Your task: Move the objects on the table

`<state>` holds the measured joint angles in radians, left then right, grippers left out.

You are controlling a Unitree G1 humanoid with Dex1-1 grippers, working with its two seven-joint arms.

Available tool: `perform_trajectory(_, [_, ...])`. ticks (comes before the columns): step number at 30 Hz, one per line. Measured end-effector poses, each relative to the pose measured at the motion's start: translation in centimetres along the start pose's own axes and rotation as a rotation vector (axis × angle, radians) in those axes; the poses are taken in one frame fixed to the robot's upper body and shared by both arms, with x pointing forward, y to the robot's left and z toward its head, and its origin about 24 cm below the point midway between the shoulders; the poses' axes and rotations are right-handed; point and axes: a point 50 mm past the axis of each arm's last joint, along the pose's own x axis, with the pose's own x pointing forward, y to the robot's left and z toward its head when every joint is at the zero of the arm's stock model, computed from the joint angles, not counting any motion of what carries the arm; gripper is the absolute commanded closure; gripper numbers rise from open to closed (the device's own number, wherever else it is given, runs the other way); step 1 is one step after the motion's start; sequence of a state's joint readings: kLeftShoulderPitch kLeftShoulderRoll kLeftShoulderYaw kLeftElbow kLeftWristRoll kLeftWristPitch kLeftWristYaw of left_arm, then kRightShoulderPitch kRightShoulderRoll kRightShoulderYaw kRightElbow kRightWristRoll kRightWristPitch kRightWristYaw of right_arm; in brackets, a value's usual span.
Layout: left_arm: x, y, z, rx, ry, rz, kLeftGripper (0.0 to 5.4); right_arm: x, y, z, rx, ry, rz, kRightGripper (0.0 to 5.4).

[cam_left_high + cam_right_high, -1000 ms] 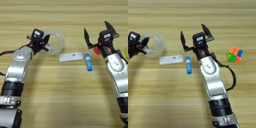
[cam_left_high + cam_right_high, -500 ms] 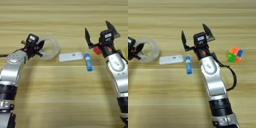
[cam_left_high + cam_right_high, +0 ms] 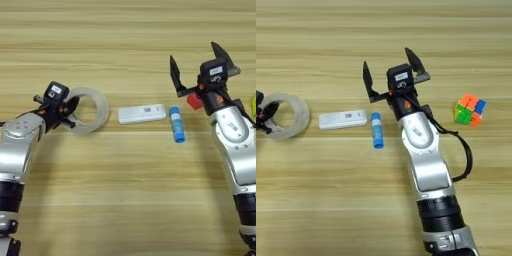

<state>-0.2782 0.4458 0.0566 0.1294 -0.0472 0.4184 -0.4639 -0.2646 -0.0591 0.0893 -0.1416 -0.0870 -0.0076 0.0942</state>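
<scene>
Clear tape roll [image 3: 89, 110] sat pinched in my left gripper [image 3: 68, 111], left of the white bar [image 3: 142, 113]; glue stick [image 3: 176, 124] untouched, right gripper [image 3: 199, 67] spread above.

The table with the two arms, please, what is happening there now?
The left end effector grips the rim of the tape roll at the table's left side. The right end effector hovers open behind the glue stick. A white bar lies between roll and stick; a colour cube sits far right.
</scene>
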Motion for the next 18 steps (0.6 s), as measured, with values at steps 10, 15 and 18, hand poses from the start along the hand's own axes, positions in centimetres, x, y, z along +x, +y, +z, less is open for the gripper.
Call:
perform_trajectory(10, [-0.37, 0.44, -0.34, 0.004, 0.014, 0.007, 4.26, 0.03, 0.2, 0.02, 0.007, 0.0, 0.002, 0.0])
perform_trajectory(15, [-0.56, 0.85, -0.41, 0.009, 0.042, -0.01, 4.26, 0.07, 0.46, 0.06, 0.015, -0.002, 0.006, 0.0])
perform_trajectory(18, [-0.41, 1.01, -0.3, 0.004, 0.059, -0.022, 4.26, 0.09, 0.61, 0.07, 0.018, -0.002, 0.01, 0.0])
